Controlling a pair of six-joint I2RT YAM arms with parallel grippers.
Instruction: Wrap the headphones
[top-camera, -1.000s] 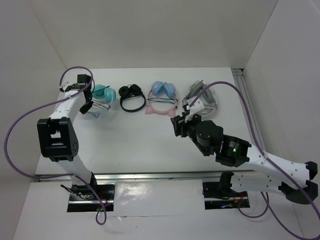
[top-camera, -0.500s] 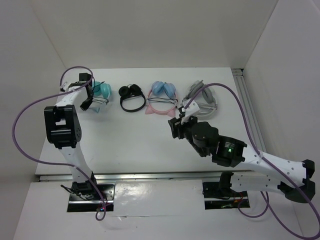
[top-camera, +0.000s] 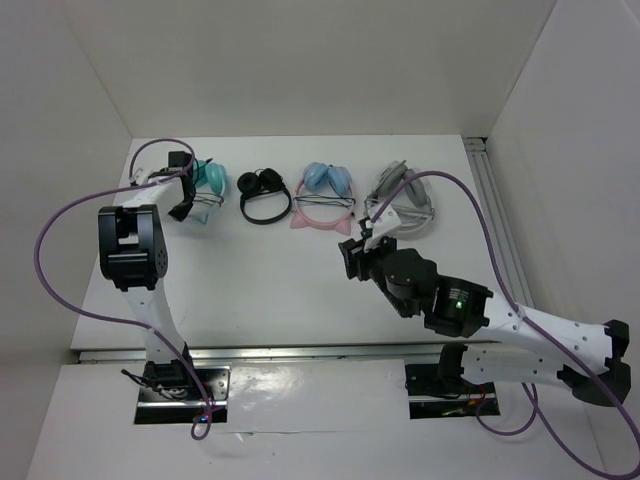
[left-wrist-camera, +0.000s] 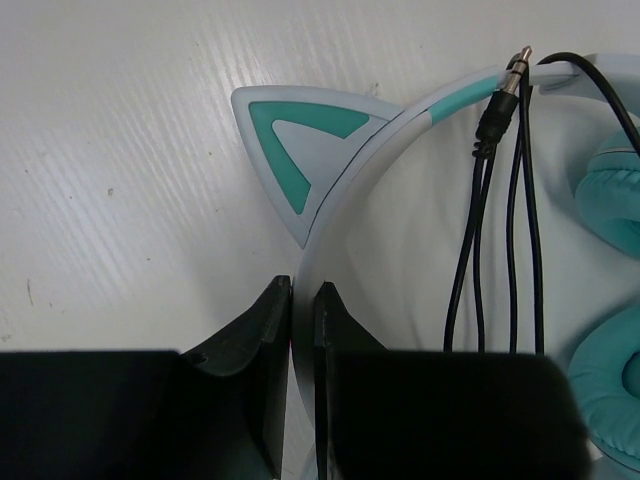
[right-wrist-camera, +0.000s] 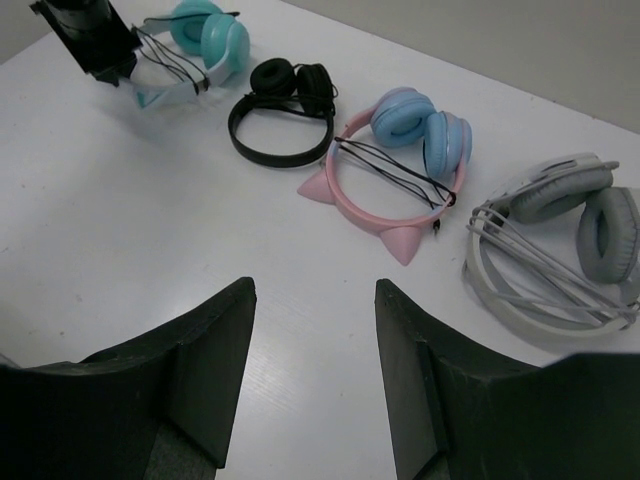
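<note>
site: table (top-camera: 250, 270), 4 pairs in a row along the far side; the headphones (top-camera: 205, 183) sit at the far left end.

left gripper (left-wrist-camera: 303, 290): fingers pressed together on the pale headband (left-wrist-camera: 400, 118), just below the cat ear (left-wrist-camera: 295, 150) – a thin pinch, band edge showing between the jaws.

right gripper (right-wrist-camera: 312, 290): fingers apart, nothing between them, hanging over bare table near the middle, well apart from the teal pair.

cable (left-wrist-camera: 500, 250): several black strands run side by side across the inside of the band toward the ear cups (left-wrist-camera: 612, 190); no loose length trails onto the table in any view.

plug (left-wrist-camera: 510, 75): lies against the headband, tip free – cannot tell whether it is tucked under a strand.

done, as judged: the winding looks about complete; the cable is gathered across the band much like on the pink pair (top-camera: 325, 198) and the grey pair (top-camera: 405, 195).

left, as judged: securing the plug end if needed, then letting go of the band with the pair settled in line with the black pair (top-camera: 265, 195).

unclear: whether the band rests flat or is tipped up slightly in the pinch.
</note>
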